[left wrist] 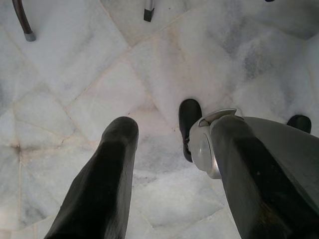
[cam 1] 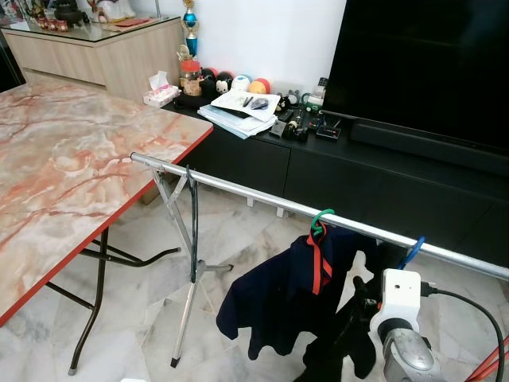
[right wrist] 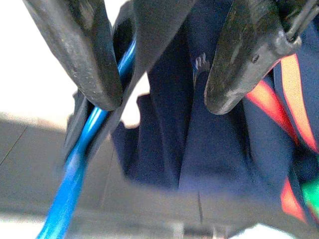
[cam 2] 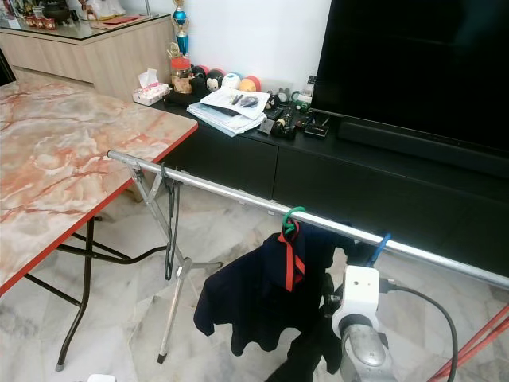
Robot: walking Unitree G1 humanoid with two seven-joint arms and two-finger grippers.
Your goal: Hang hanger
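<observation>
Observation: a silver rail [cam 1: 262,199] is running from the near edge of the marble table [cam 1: 71,159] at left, down and to the right in front of the black TV cabinet [cam 1: 382,187]. Two hangers are sitting on it. The green hanger [cam 1: 320,218] is carrying a navy garment with red trim [cam 1: 278,298] at mid-rail. The blue hanger [cam 1: 411,251] is hooking over the rail just to the right of it, with dark fabric hanging below.

Right gripper [right wrist: 159,99]: its wrist is rising directly under the blue hanger's hook at lower right. In the right wrist view the two fingers are standing apart, and the blue hanger [right wrist: 82,164] is running lengthwise past one fingertip, not pinched between them. I judge the fingers released; contact with that fingertip cannot be ruled out.

Key relation: the blue hanger's hook lies straight above the right wrist, with the rail crossing the hook's plane left to right. The right arm is clearly the nearer one.

Left gripper [left wrist: 169,164]: hanging idle over the pale marble floor [left wrist: 75,64], fingers spread and holding nothing.

Judgement: the hang appears essentially done; what remains is clearing the fingers downward without snagging the fabric.
</observation>
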